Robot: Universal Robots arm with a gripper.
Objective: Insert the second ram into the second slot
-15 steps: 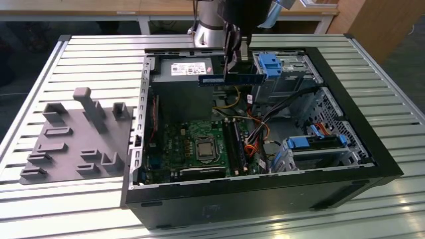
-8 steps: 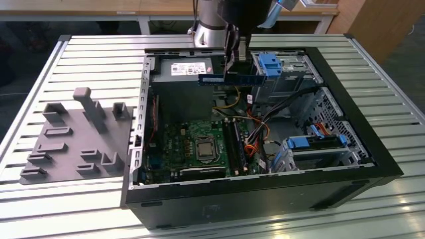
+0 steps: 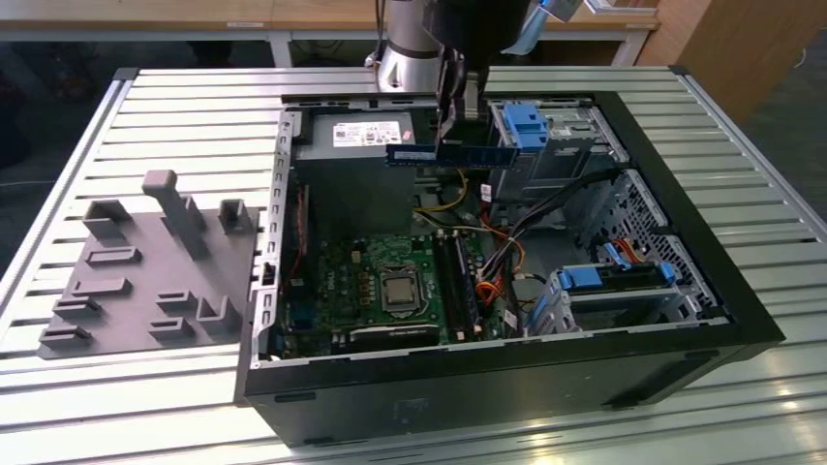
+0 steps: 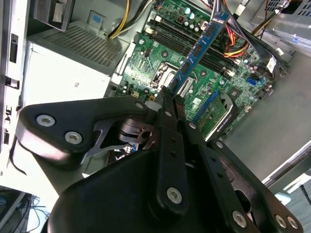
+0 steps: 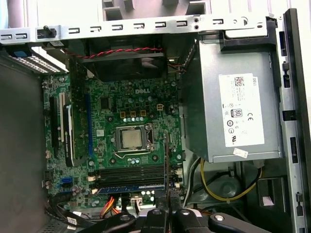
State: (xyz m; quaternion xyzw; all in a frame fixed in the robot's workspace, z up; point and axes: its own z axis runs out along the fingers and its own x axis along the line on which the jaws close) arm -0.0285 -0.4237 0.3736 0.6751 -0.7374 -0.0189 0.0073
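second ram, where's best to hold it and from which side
Grip the second ram midway along its upper long edge, from above, fingers on its two flat faces, as the gripper has it: the strip is thin, and its lower edge is left free.

Exterior view: looked down at a slant from well above the slatted table, fairly far, with the open computer case at centre right of the frame.
First wrist view: faced straight into the case, near, square to the motherboard.
Second wrist view: peered past the gripper, close, tilted.
Shared: all three saw the motherboard; exterior and second wrist views shared the held memory stick.
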